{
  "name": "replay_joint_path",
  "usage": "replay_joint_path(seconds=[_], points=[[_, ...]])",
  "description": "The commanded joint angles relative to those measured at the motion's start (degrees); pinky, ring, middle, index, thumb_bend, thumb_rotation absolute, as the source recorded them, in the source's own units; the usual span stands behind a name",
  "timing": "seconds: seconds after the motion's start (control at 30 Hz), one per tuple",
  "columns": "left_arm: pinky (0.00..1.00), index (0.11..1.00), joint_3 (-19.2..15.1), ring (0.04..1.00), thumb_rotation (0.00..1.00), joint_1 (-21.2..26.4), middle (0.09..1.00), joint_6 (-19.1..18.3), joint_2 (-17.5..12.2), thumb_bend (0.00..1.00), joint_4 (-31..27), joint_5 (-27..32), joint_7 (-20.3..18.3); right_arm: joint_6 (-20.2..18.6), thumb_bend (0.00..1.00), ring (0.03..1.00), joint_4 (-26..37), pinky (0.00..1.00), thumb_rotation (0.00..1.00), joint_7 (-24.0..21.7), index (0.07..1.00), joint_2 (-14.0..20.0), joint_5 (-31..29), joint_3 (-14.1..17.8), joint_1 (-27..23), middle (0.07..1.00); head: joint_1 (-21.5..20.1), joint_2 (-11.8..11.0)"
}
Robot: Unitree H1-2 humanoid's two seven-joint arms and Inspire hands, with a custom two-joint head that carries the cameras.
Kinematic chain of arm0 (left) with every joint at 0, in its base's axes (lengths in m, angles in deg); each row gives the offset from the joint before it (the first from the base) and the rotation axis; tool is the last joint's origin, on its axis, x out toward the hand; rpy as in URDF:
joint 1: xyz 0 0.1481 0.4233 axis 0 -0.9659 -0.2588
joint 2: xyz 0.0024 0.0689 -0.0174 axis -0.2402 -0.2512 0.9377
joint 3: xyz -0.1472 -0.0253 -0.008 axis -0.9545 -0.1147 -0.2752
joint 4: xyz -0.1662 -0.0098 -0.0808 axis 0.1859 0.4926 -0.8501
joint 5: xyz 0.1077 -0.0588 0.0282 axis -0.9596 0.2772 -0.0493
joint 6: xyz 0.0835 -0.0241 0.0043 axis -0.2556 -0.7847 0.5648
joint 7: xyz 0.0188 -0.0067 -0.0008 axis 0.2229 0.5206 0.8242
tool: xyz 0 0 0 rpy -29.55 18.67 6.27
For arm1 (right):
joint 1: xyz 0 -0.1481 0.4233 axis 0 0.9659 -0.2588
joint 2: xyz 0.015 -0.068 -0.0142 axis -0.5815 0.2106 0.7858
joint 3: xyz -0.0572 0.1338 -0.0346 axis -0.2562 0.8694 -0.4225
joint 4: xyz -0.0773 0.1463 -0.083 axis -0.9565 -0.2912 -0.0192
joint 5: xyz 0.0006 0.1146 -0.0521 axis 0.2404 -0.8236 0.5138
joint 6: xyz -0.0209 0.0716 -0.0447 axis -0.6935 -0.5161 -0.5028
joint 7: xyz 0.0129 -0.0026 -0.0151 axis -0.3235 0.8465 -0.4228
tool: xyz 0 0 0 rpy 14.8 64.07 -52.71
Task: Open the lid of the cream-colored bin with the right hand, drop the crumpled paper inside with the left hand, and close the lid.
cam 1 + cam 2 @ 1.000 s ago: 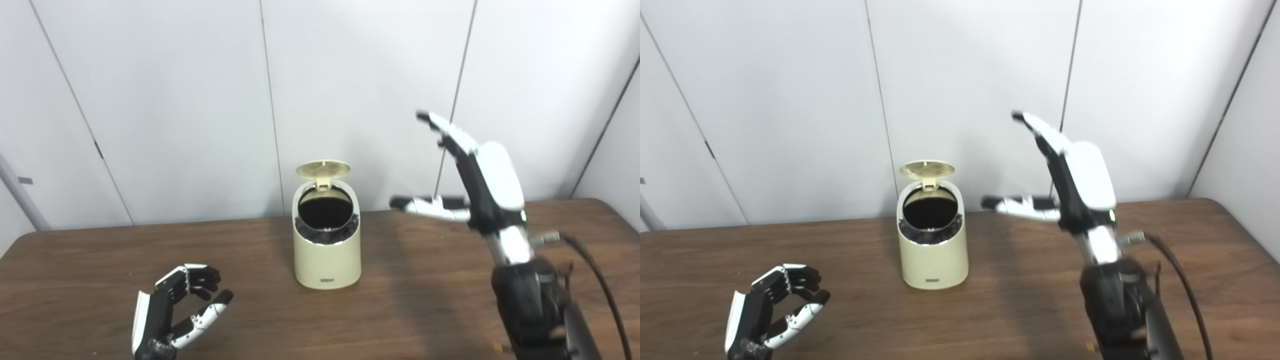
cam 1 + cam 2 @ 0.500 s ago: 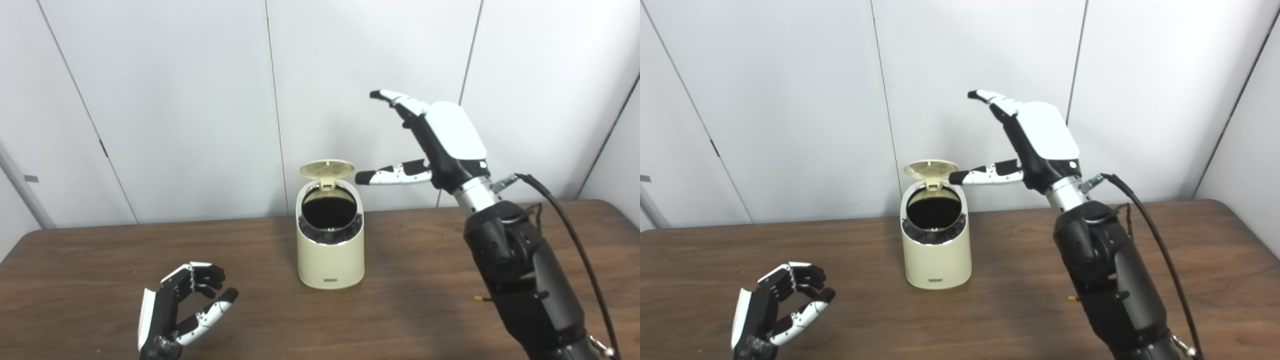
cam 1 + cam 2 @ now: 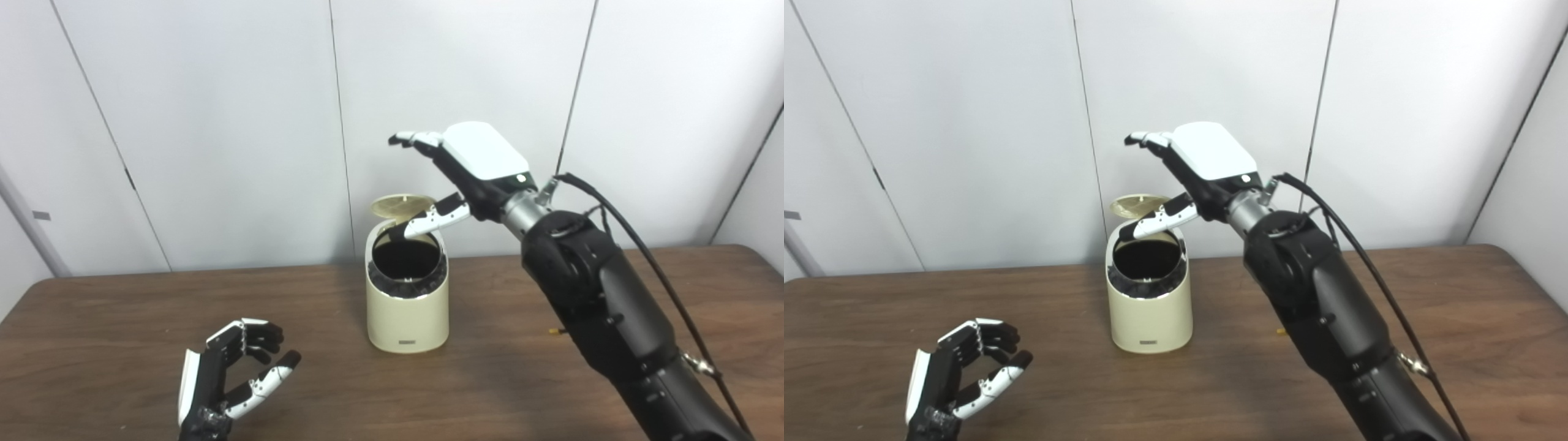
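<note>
My right hand [image 3: 471, 165] hovers empty, fingers spread, above the raised lid [image 3: 401, 205] at the cream-colored bin's [image 3: 407, 306] 12 o'clock; I should press down gently. My left hand [image 3: 229, 380] curls empty.

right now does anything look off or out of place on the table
Nothing is spilled, tipped or damaged. The cream-colored bin stands upright on the brown wooden table, its round lid open. One oddity: no crumpled paper is visible, and the left hand is empty, with its fingers curled.
</note>
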Motion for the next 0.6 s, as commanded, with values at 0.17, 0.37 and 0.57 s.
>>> replay_joint_path(seconds=[0.17, 0.37, 0.57], points=[[0.40, 0.532, 1.2, 0.496, 0.26, -0.6, 0.544, 0.2, 1.2, 0.75, 0.9, -1.1, 0.3, 0.0, 0.96, 0.802, -2.7, 0.67, 0.62, -1.1, 0.829, 0.4, -0.7, -0.6, -4.3, 0.821, 0.1, -0.1], [0.40, 0.532, 1.3, 0.493, 0.26, -0.6, 0.541, 0.6, 1.3, 0.76, 1.3, -0.4, 0.3, -1.5, 0.95, 0.812, -3.9, 0.68, 0.65, -4.0, 0.843, 0.4, -0.5, -1.7, -5.1, 0.830, 0.1, 0.1], [0.40, 0.530, 1.2, 0.492, 0.27, -0.6, 0.539, -0.2, 1.4, 0.77, 0.9, -0.5, 0.3, -3.0, 0.95, 0.826, -2.6, 0.70, 0.68, -7.0, 0.846, 1.2, 0.4, -2.7, -4.4, 0.836, 0.0, 0.1]])
